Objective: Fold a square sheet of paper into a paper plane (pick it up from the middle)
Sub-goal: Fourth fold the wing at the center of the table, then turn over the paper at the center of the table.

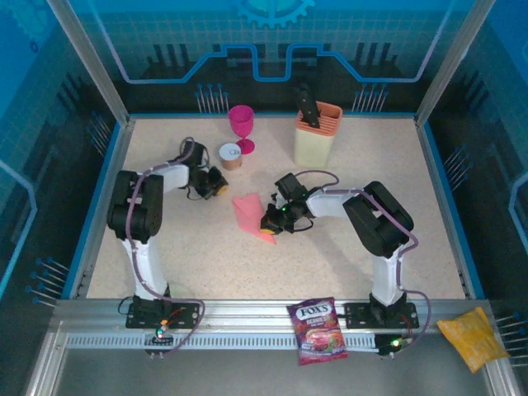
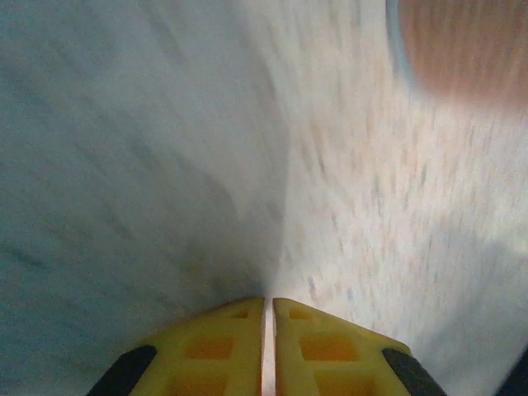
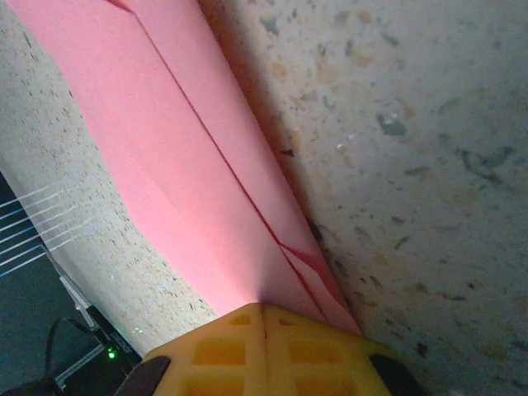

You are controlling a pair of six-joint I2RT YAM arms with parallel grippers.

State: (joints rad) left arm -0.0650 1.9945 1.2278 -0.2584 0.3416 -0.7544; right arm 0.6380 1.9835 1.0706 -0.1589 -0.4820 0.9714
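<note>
The square sheet of paper is salmon pink and lies mid-table, folded with long creases into a narrow pointed paper plane shape. In the right wrist view the folded paper runs from the top left down under my yellow fingertips. My right gripper is shut, its tips resting on the paper near the pointed end; I cannot tell whether paper is pinched between the jaws. My left gripper is slightly open with nothing between the fingers, low over bare table to the left of the paper.
A magenta goblet and a small brown can stand just beyond the left gripper. A cream holder with a black tool stands at the back. A purple candy bag and a yellow bag lie on the front rail.
</note>
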